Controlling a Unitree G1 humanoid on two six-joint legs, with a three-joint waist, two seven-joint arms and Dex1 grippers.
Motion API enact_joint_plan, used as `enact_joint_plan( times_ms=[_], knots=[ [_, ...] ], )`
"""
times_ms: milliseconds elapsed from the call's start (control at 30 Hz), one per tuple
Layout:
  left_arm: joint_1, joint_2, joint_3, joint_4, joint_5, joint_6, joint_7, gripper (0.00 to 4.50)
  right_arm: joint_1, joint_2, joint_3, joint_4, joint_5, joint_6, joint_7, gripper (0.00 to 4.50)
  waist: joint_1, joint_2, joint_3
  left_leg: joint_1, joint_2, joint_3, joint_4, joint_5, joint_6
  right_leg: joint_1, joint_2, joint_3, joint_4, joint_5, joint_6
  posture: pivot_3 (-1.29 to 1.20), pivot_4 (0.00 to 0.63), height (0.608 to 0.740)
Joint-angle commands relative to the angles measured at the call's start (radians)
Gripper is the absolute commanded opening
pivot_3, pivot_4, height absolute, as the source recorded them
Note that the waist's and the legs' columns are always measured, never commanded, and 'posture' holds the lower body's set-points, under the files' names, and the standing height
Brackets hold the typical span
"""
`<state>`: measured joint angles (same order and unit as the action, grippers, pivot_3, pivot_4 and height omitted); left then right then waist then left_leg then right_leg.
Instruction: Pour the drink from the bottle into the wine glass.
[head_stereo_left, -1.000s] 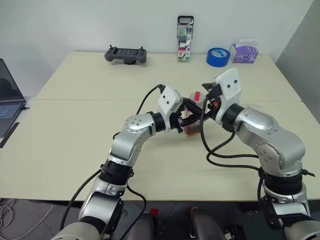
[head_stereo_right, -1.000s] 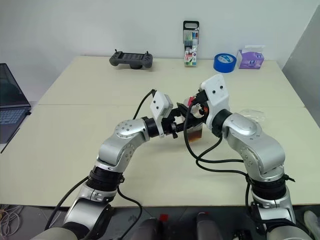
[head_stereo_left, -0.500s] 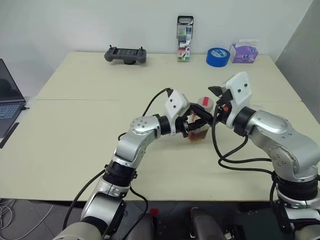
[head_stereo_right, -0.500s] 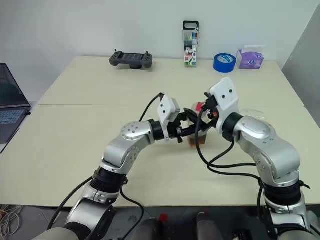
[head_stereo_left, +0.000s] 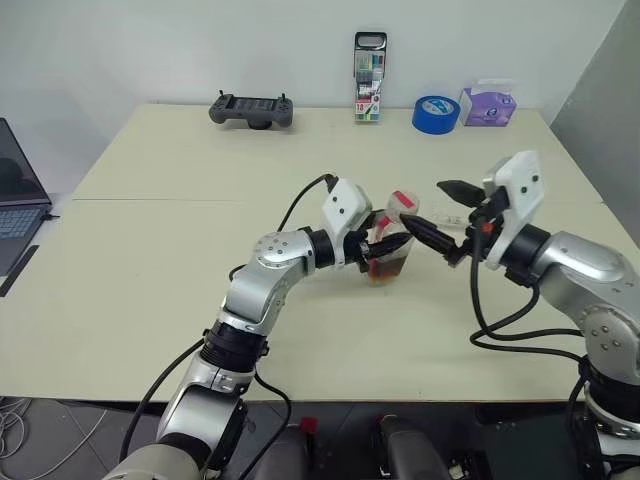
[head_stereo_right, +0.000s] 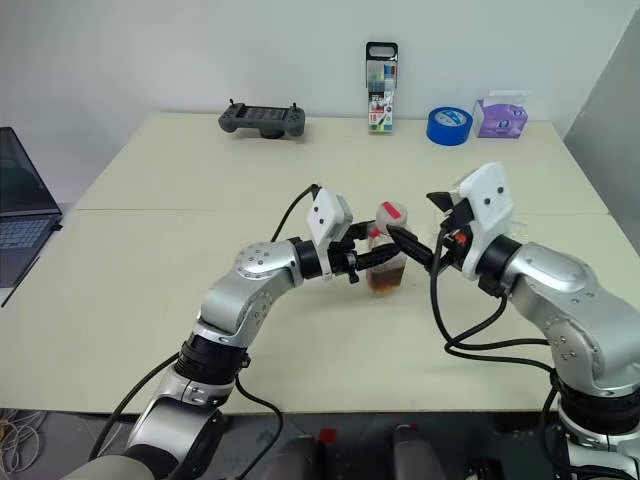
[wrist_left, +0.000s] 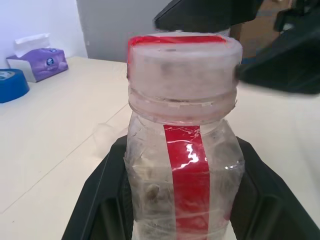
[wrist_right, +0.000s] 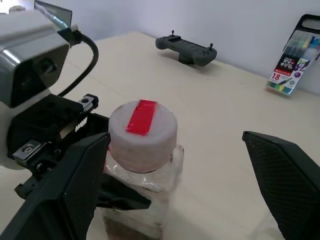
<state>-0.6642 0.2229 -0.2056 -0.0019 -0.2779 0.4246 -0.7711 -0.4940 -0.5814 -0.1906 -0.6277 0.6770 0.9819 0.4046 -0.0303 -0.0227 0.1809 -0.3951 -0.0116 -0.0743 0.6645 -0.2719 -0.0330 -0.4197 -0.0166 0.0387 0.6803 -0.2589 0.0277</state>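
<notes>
The left gripper (head_stereo_right: 375, 258) is clenching its two black fingers (wrist_left: 107, 190) around the body of the bottle (head_stereo_right: 386, 252), gripping it from both sides below the neck. The bottle is standing near the middle of the table (head_stereo_left: 150, 250), leaning a little toward the robot's right, with its cap (wrist_right: 143, 134) still on. The cap is whitish with a strip of red tape across its top, and a red label strip is running down the clear body. The drink (head_stereo_left: 385, 268), a dark reddish-brown liquid, is sitting low in the bottle.

The right gripper (head_stereo_left: 438, 210) is hanging released, its fingers spread wide and pointing toward the cap from the robot's right; the nearer finger (head_stereo_left: 425, 233) is just beside the cap, and whether it is touching is unclear.

Along the far edge of the table a dark game controller (head_stereo_left: 251, 109), a tall pack of markers (head_stereo_left: 370, 91), a roll of blue tape (head_stereo_left: 436, 113) and a purple tissue box (head_stereo_left: 488, 104) are lying in a row. A laptop (head_stereo_left: 18, 200) is sitting past the table's left edge.
</notes>
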Motion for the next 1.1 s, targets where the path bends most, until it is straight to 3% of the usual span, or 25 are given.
enact_joint_plan(
  times_ms=[33,300,567,1100],
  knots=[
    [-0.012,-0.006,0.018,-0.033,-0.011,-0.032,0.002,1.95,-0.073,0.034,0.018,-0.051,0.02,0.014,-0.063,4.5,-0.001,0.0,0.0,0.0,0.0,0.0,0.0,0.0,0.0,0.0,0.0,0.0,0.0,0.0,0.0,0.0,0.15,0.74],
    [0.0,-0.011,0.023,-0.037,-0.009,-0.041,0.012,1.95,-0.103,0.133,0.108,-0.039,-0.018,0.036,-0.18,4.5,0.001,0.0,0.0,-0.001,0.0,-0.001,0.0,0.0,0.0,0.0,0.0,0.0,0.0,0.0,0.0,0.0,0.15,0.74],
    [-0.004,-0.014,0.023,-0.029,-0.005,-0.054,0.019,1.95,-0.12,0.138,0.196,0.007,-0.112,0.026,-0.222,4.5,0.001,0.0,0.0,-0.001,0.0,0.0,0.0,0.0,0.0,0.0,-0.001,0.0,0.0,0.0,0.0,0.0,0.15,0.74],
    [-0.004,-0.017,0.022,-0.037,-0.003,-0.051,0.024,1.95,-0.208,0.227,0.18,0.096,-0.2,0.039,-0.267,4.5,0.001,0.0,0.0,-0.001,0.0,-0.001,0.0,0.0,0.0,0.0,-0.001,0.0,0.0,0.0,0.0,0.0,0.15,0.74]
  ],
)
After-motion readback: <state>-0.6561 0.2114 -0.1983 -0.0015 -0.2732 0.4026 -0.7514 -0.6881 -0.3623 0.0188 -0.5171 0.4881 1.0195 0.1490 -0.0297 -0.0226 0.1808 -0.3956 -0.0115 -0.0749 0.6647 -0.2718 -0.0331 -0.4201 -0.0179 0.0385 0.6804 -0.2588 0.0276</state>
